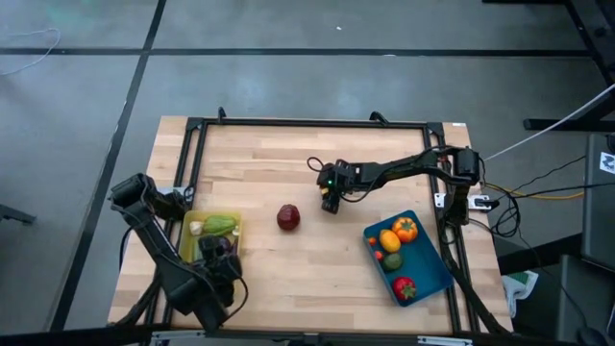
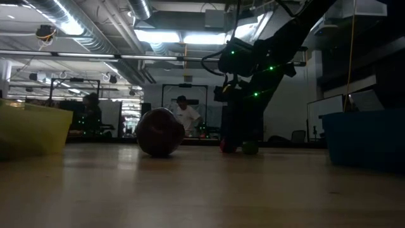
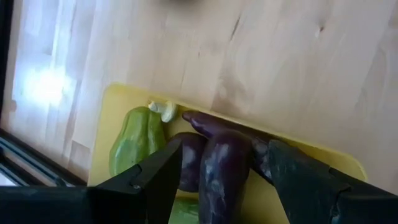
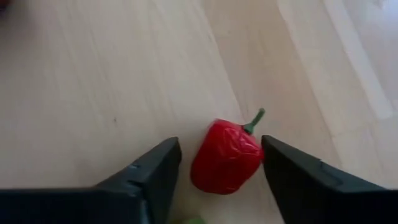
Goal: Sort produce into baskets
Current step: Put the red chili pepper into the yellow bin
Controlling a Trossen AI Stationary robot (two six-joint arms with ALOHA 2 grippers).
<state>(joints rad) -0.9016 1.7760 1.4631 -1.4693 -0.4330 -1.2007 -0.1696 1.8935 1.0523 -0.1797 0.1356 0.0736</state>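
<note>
Right gripper (image 4: 217, 165) spread wide round small glossy red toy pepper (image 4: 226, 157) mid-table, w/ dark red apple (image 1: 288, 217) nearby. Left gripper (image 3: 217, 177) spread over purple eggplants (image 3: 221, 168) in shallow yellow plastic tray (image 1: 233, 219).

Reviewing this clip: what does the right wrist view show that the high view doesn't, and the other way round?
Only the right wrist view shows the red pepper lying on the bare wood between the open fingers of the right gripper; from above, the gripper hides it.

Only the high view shows the dark red apple alone mid-table, the yellow basket under the left gripper, and the blue basket holding several pieces.

Both show the right gripper over the wooden table, outside either basket.
</note>
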